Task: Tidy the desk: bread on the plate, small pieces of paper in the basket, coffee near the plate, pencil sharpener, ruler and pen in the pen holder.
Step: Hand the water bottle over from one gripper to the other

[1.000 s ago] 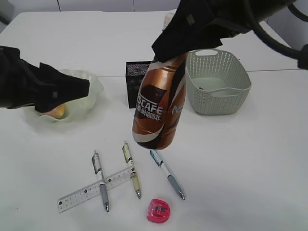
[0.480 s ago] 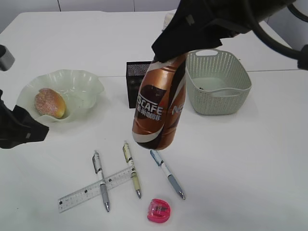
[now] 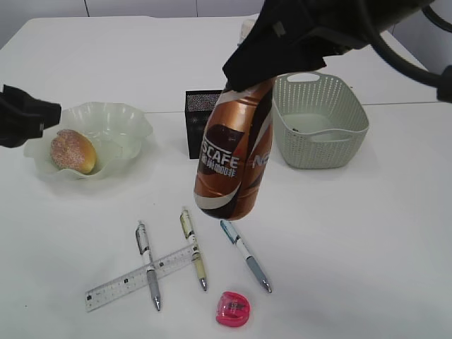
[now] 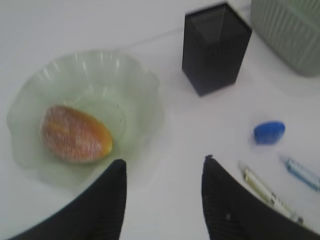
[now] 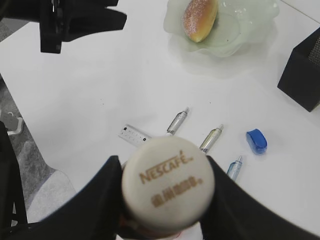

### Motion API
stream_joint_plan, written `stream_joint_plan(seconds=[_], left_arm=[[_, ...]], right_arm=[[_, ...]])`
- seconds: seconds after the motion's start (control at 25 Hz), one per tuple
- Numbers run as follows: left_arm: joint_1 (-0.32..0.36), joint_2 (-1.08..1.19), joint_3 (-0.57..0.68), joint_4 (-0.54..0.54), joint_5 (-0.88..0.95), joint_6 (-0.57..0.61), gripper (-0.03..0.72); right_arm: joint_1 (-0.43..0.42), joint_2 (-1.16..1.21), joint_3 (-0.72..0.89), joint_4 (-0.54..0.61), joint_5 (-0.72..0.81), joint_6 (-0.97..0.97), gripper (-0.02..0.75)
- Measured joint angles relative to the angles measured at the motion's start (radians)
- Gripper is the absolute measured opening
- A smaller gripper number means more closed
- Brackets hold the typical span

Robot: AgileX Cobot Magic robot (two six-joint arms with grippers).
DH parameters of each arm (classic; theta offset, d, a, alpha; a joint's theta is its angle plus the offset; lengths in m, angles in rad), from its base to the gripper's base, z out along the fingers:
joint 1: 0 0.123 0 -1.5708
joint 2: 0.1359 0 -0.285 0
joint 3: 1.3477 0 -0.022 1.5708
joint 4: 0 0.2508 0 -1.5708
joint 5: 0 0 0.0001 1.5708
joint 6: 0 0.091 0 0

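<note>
My right gripper is shut on the cap end of a brown Nescafe coffee bottle and holds it in the air above the table's middle; its cap fills the right wrist view. The bread lies on the pale green plate. My left gripper is open and empty, just left of the plate; in the left wrist view its jaws sit in front of the plate and the bread. Three pens, a clear ruler and a pink pencil sharpener lie at the front.
The black mesh pen holder stands behind the bottle, right of the plate. The green basket stands at the back right. A small blue object lies in front of the pen holder, hidden by the bottle in the exterior view.
My left gripper has left the spot over the plate, dropped to the lower left, then risen to the plate's left side, uncovering the bread. The right arm and bottle have not moved.
</note>
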Motion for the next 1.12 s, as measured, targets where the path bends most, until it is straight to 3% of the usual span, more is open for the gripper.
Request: stream_joint_plan(seconds=[0.16, 0.32, 0.52, 0.6, 0.76, 0.96, 1.12], left_arm=[[-0.008, -0.028, 0.062, -0.034, -0.208, -0.004, 0.363], [-0.066, -0.051, 0.130, -0.048, -0.388, -0.041, 0.363], [-0.136, -0.052, 0.180, 0.002, -0.559, -0.203, 0.363], [-0.143, -0.054, 0.181, 0.083, -0.610, -0.308, 0.363], [-0.143, -0.068, 0.181, 0.349, -0.725, -0.489, 0.363], [-0.143, -0.074, 0.181, 0.774, -0.830, -0.728, 0.363], [-0.145, -0.074, 0.181, 1.025, -0.912, -0.801, 0.363]], right_arm=[[0.000, 0.000, 0.000, 0.000, 0.000, 0.000, 0.311], [0.000, 0.000, 0.000, 0.000, 0.000, 0.000, 0.311], [0.000, 0.000, 0.000, 0.000, 0.000, 0.000, 0.311], [0.000, 0.000, 0.000, 0.000, 0.000, 0.000, 0.311], [0.000, 0.000, 0.000, 0.000, -0.004, 0.000, 0.311], [0.000, 0.000, 0.000, 0.000, -0.016, -0.005, 0.311], [0.000, 0.000, 0.000, 0.000, -0.019, -0.036, 0.311]])
